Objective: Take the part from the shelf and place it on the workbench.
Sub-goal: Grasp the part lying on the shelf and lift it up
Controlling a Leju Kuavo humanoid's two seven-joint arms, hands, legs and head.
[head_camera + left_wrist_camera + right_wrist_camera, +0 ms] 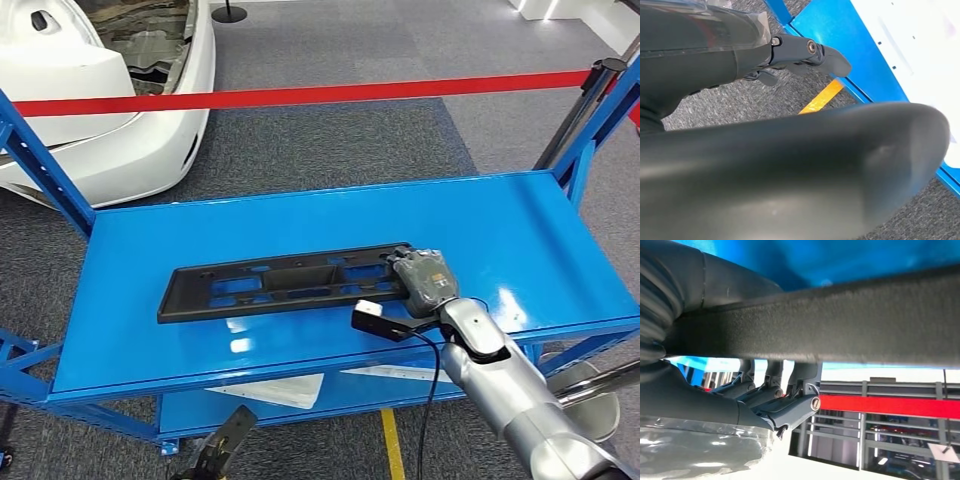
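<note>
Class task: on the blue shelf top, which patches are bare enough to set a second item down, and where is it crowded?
Bare patches on the blue shelf top: the back strip behind the black part, the right end beyond the right hand, and the left end. Crowded: the middle, where the right hand grips the part's right end.

The right hand (pixel 423 280) hides the part's (pixel 279 282) right end.

Legible markings: none.
No text, label, brand, number or sign is showing clearly enough to be read on any surface.
</note>
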